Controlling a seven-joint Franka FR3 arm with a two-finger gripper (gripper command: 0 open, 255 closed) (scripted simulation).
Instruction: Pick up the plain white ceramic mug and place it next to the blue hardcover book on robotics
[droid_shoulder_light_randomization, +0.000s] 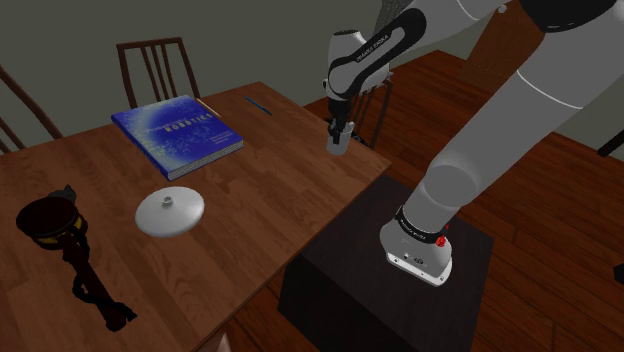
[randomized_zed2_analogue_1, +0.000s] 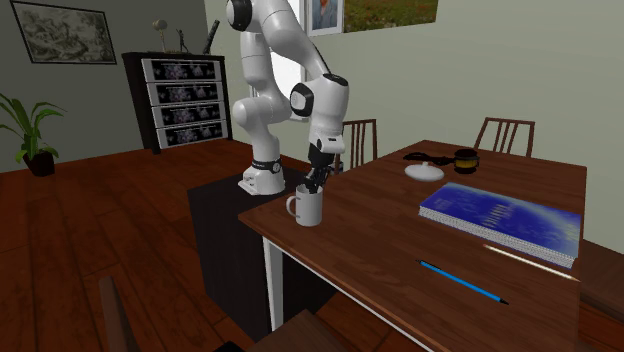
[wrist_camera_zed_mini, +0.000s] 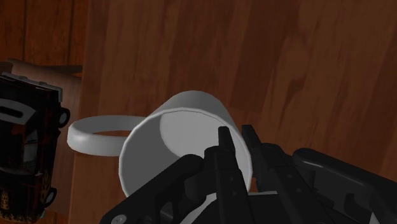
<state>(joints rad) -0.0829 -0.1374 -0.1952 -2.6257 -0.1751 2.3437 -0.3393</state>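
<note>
white mug (randomized_zed2_analogue_1: 308, 207) gripped by its rim at the table (droid_shoulder_light_randomization: 280, 190) corner
fingers (wrist_camera_zed_mini: 222, 149) pinch the mug's wall, one inside, one outside, clear of the handle (wrist_camera_zed_mini: 95, 137), apparently for lifting; the blue book (droid_shoulder_light_randomization: 178, 135) lies well apart.

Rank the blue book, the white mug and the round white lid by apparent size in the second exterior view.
1. Blue book, clearly largest.
2. White mug.
3. Round white lid, smallest; but it lies farther from the camera than the mug, so this last pair is unsure.

I read the arm (droid_shoulder_light_randomization: 510, 110) arched over, wrist pointing down, gripper (wrist_camera_zed_mini: 235, 135) fingers pinching the mug (wrist_camera_zed_mini: 191, 121) wall.
</note>
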